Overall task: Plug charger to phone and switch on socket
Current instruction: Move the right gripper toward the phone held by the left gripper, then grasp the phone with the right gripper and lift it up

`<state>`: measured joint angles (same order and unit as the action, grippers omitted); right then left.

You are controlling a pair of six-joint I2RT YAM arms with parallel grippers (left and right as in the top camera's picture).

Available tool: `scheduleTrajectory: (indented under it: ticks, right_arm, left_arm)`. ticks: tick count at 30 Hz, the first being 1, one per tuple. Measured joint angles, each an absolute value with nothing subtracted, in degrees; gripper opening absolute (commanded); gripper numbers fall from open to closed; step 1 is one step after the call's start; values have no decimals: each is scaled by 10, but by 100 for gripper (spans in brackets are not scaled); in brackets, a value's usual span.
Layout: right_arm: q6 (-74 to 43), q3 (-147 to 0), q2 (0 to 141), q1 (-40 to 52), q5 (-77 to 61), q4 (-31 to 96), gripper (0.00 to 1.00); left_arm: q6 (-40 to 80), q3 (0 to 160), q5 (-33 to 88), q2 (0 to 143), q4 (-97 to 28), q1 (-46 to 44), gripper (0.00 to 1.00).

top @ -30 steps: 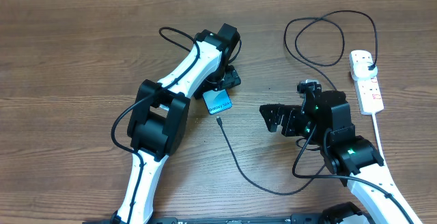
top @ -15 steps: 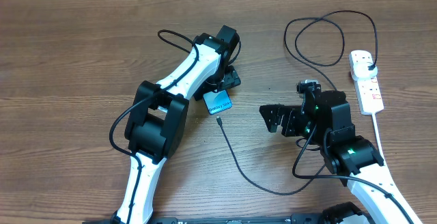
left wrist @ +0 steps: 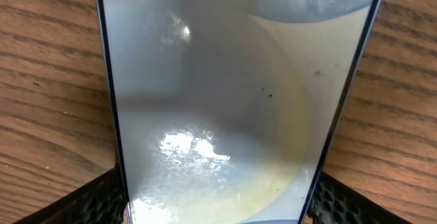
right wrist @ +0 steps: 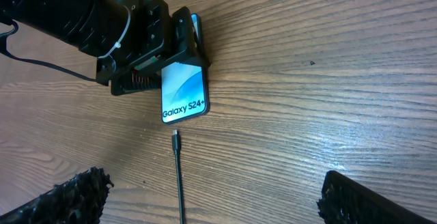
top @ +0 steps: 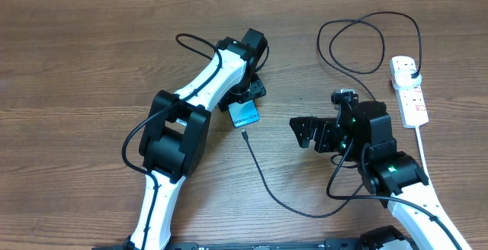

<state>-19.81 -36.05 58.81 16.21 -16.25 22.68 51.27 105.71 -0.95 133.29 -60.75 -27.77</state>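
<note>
The phone (top: 245, 115) lies on the wooden table, its light blue screen up and its "Galaxy" end toward the cable. My left gripper (top: 246, 100) is closing on the phone's far end. In the left wrist view the phone (left wrist: 218, 94) fills the frame between the two fingers (left wrist: 218, 203). The charger (top: 263, 181) is a thin black cable. Its connector tip (right wrist: 175, 136) lies just short of the phone's (right wrist: 184, 91) near end, not touching it. Its black plug (top: 412, 70) sits in the white socket (top: 410, 91) at the right. My right gripper (top: 305, 132) is open and empty, with its fingers (right wrist: 215, 203) clear of the cable.
The charger cable makes a loop (top: 366, 44) at the back, left of the socket, and another curve (top: 305, 213) near the front. The socket's white cord (top: 424, 147) runs toward the front right, beside the right arm.
The left gripper has begun to close, and the phone has not moved. The right arm and the cable have not moved.
</note>
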Motion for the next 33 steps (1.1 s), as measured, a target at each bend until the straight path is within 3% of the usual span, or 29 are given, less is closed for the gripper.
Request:
scheduleTrajectory:
  ticks: [20,24,33]
  right_arm:
    - [-194,-361,653,162,-163,210,100]
    - [-192,-361,696,162,-163,177,100]
    - [-192,-361,797,167,-189,50,100]
  left_arm:
    - [529,1046,-2,1326,-594,-272,26]
    - [535,1052,34,1325,-595,-258,21]
    - [539,1084,128,1340,-588,-243,20]
